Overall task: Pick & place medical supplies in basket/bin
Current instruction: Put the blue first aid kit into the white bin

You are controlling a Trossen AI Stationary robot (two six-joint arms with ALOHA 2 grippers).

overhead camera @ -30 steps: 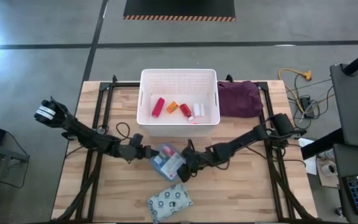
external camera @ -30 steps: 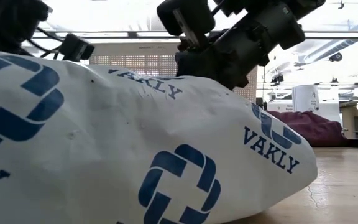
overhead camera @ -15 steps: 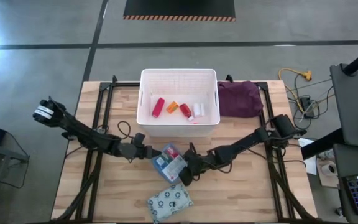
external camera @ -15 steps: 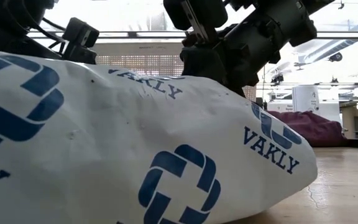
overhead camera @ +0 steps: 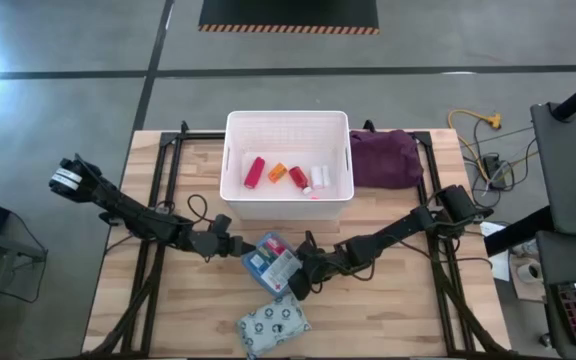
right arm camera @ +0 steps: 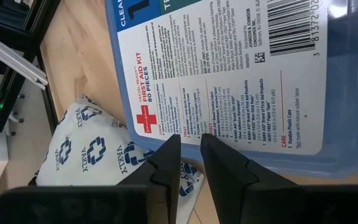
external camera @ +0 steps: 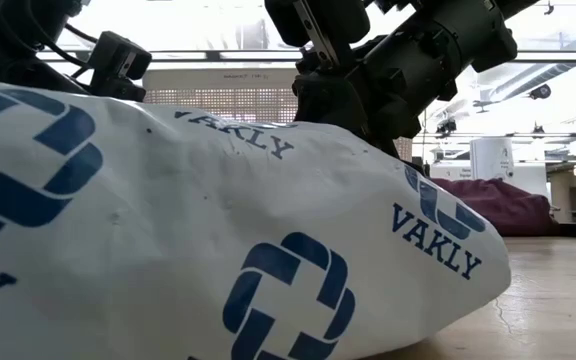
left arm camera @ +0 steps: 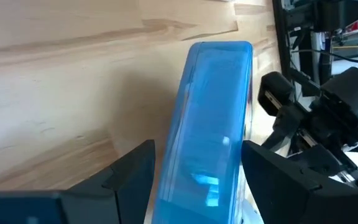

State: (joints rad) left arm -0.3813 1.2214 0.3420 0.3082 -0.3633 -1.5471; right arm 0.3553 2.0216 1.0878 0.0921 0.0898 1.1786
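The blue-white first-aid box (overhead camera: 271, 262) lies in front of the white lattice basket (overhead camera: 288, 116), labelled face up. My left gripper (overhead camera: 234, 245) is at its left end, part open around it. My right gripper (overhead camera: 302, 275) is shut at the box's right near corner. The grey patterned pouch (overhead camera: 273, 322) lies flat near the table's near edge and fills the low view (external camera: 218, 220). A red tube (overhead camera: 254, 171), an orange vial (overhead camera: 277, 172) and white bottles (overhead camera: 319, 177) lie on the basket floor. My left gripper has the first-aid box's left end (left arm camera: 213, 124) between its two part-open fingers, one beside each broad face. The fingers (left arm camera: 135, 171) slant down from the table's left. My right gripper's shut fingertips (right arm camera: 169, 155) lie over the labelled face (right arm camera: 229, 81) near the pouch-side edge, slanting down from the table's right. I cannot tell whether they touch it.
A purple cloth bundle (overhead camera: 383, 158) lies right of the basket at the far right of the table. Black frame rails run along the left and right sides of the table. Bare wood shows on the near left and near right.
My right gripper has moved a little toward the table's near edge, along the box's right side. My left gripper stays at the box's left end. The box has turned a little; the pouch stays where it was.
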